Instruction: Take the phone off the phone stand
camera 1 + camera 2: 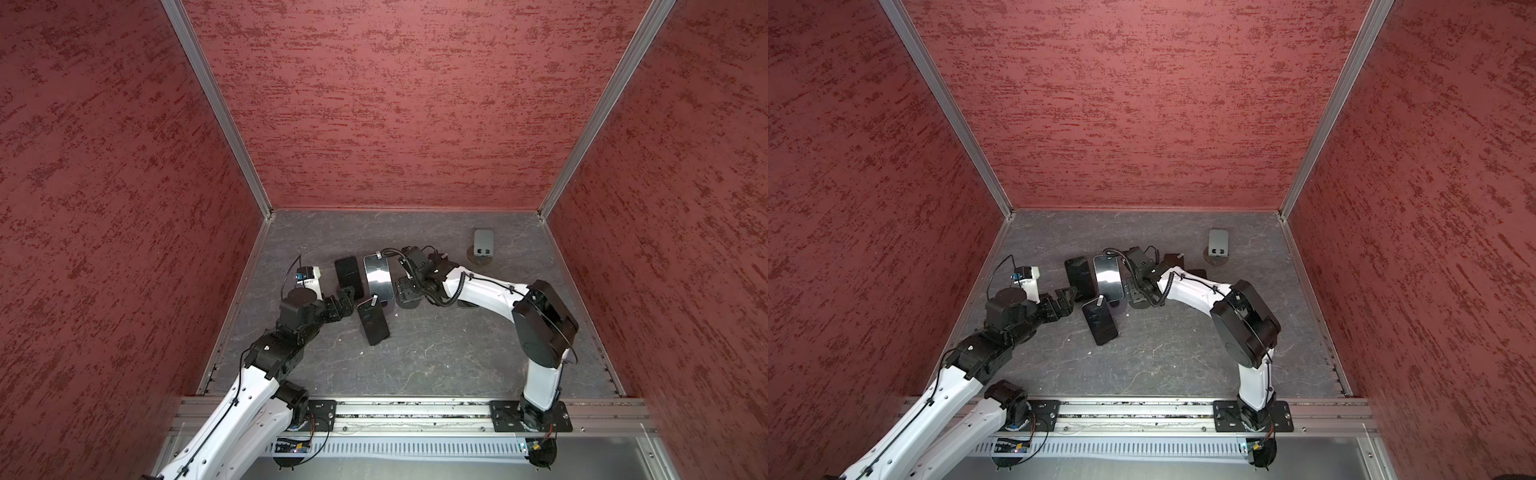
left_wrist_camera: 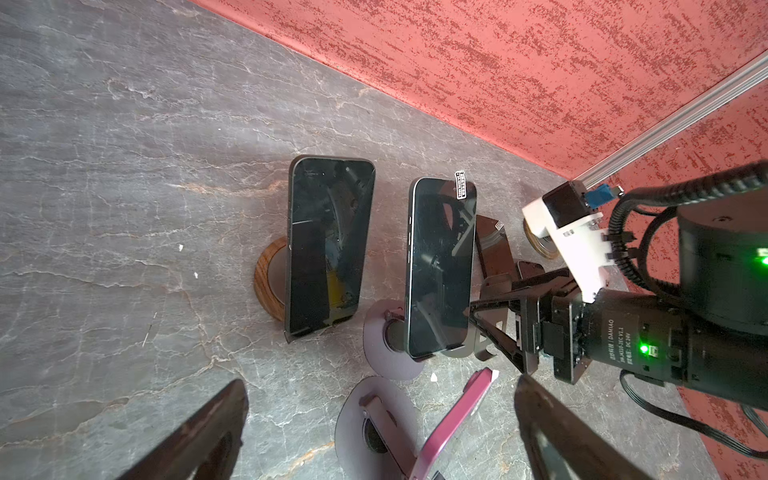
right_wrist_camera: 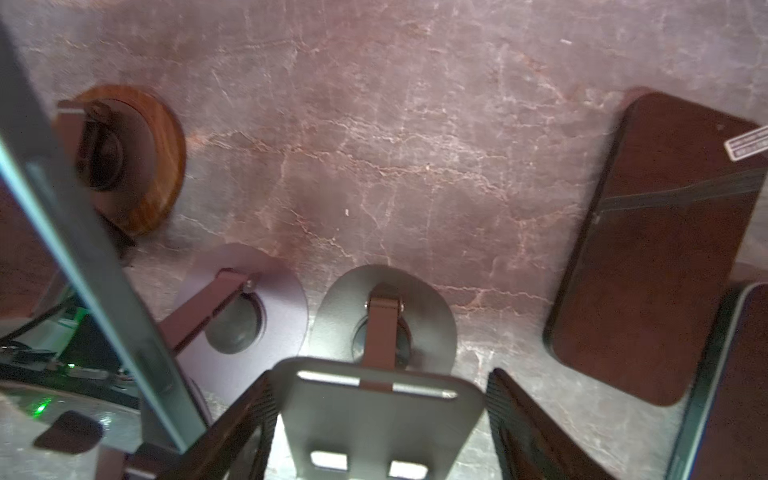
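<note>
Just beside R end effector point(image 3: 382, 386), phone point(image 3: 95, 266) leans on stand point(image 3: 286, 299)

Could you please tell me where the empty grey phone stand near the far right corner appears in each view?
In a top view: empty grey phone stand, wooden base, far right.
In a top view: that stand, same place.
Left wrist: only its base rim, behind the white camera mount.
Right wrist: not in view.
Shared landmark: middle propped dark phone.
</note>
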You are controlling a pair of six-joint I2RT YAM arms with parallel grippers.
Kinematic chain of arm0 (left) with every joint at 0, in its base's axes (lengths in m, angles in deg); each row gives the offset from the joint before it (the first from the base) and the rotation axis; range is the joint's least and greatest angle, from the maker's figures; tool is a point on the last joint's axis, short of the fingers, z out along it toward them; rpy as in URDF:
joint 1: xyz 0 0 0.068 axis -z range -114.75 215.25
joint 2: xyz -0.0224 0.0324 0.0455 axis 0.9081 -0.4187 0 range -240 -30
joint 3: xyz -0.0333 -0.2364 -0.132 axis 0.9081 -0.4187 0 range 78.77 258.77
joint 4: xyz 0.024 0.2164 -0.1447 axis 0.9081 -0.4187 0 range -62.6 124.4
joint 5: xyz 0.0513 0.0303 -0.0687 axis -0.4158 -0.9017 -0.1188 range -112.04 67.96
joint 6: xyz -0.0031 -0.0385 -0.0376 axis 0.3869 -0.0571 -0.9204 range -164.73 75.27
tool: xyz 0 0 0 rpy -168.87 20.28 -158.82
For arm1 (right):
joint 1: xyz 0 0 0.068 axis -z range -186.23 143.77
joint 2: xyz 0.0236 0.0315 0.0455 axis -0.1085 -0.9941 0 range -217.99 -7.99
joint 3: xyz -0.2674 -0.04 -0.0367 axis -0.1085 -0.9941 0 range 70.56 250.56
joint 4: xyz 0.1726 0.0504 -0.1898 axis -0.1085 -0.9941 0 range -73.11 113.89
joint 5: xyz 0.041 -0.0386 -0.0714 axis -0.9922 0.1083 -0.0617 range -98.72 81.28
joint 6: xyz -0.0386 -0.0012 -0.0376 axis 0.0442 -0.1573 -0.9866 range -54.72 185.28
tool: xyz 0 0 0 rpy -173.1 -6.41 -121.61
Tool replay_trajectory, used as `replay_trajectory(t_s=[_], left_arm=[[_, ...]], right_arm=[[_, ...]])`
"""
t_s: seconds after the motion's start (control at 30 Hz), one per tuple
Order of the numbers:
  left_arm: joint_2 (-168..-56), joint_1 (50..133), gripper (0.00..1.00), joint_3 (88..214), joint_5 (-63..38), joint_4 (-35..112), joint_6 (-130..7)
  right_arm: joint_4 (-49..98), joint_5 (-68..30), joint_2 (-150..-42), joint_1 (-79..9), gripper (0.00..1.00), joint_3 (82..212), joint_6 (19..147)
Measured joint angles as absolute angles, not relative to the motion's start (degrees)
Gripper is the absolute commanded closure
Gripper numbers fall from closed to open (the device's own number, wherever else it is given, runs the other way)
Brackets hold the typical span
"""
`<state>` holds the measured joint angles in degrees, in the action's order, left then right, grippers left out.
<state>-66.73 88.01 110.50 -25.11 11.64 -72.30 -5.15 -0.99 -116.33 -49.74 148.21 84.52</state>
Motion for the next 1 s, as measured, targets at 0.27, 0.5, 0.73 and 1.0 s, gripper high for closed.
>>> replay_trajectory(t_s=[0.27, 0.5, 0.73, 1.0], left_arm=[[-66.73, 87.9, 0.01, 110.5, -25.11, 11.64, -72.3], [-66.73, 87.9, 0.01, 110.48, -25.13, 11.64, -72.3], [-66.29, 87.9, 0.0, 110.43, -25.31, 11.5, -72.3], [-65.37, 87.75, 0.0, 110.43, -25.77, 10.96, -72.3]], right_arm=[[-5.28, -0.27, -116.7, -50.06, 0.36, 148.45, 84.57], [-5.12, 0.47, -116.7, -50.06, 0.39, 148.95, 84.52], [-5.21, 2.0, -117.66, -50.06, 0.39, 153.22, 83.87], [-5.34, 3.6, -121.11, -49.54, 0.39, 160.91, 81.73]])
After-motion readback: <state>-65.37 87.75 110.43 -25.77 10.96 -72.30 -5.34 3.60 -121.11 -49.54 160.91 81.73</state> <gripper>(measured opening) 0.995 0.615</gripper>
